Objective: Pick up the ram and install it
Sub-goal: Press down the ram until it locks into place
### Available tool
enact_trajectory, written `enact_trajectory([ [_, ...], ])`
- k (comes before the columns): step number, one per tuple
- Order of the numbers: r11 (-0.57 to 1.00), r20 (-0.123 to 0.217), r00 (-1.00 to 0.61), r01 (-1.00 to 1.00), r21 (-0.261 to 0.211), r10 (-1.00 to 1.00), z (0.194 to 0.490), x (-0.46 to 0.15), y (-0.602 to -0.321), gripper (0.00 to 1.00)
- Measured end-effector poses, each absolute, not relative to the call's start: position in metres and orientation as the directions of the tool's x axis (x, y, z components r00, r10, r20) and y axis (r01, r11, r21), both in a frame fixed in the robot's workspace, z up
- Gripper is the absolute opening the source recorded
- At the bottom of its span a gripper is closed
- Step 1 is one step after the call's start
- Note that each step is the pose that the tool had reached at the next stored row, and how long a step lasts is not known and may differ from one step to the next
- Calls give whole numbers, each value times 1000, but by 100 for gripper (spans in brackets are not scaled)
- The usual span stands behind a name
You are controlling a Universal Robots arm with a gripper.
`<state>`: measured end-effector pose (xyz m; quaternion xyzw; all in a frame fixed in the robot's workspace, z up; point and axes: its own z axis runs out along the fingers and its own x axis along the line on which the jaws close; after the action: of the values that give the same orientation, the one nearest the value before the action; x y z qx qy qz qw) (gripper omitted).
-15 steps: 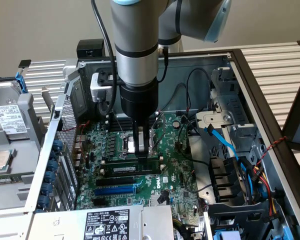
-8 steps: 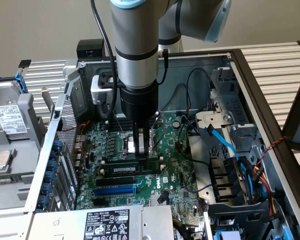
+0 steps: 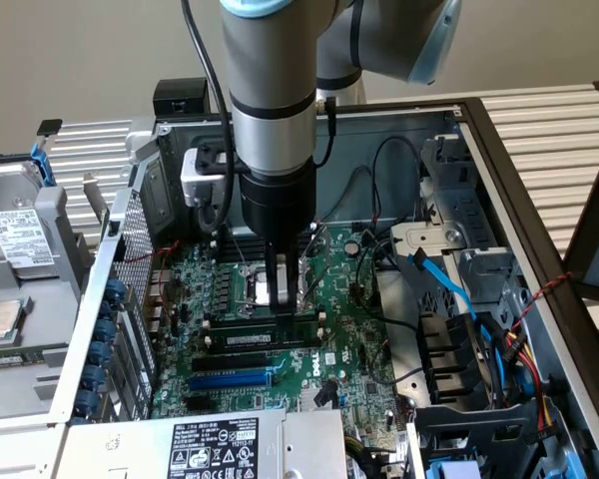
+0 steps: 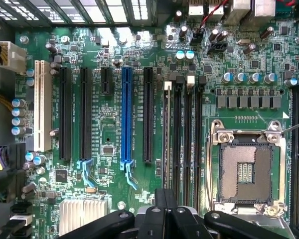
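Slatted grey surface carried an open computer case [image 3: 499, 160], where at mid-frame the end effector [image 3: 280, 291], fingers shut, pressed down on the ram [image 3: 265, 340] lying along a memory slot beside the blue expansion slot [image 3: 230, 379], apparently to seat it.

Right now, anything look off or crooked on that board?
Nothing stands out. The ram lies level along its slot on the motherboard, the gripper sits shut above the slots, and the empty processor socket looks undamaged.
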<state>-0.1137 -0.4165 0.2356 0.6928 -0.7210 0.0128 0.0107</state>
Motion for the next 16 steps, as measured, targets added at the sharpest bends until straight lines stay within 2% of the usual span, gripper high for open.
enact_trajectory([
  [6, 40, 33, -40, -999, -3, -999, 239, -118, -417, 10],
  [16, 40, 34, -39, -999, 0, -999, 227, -148, -409, 10],
])
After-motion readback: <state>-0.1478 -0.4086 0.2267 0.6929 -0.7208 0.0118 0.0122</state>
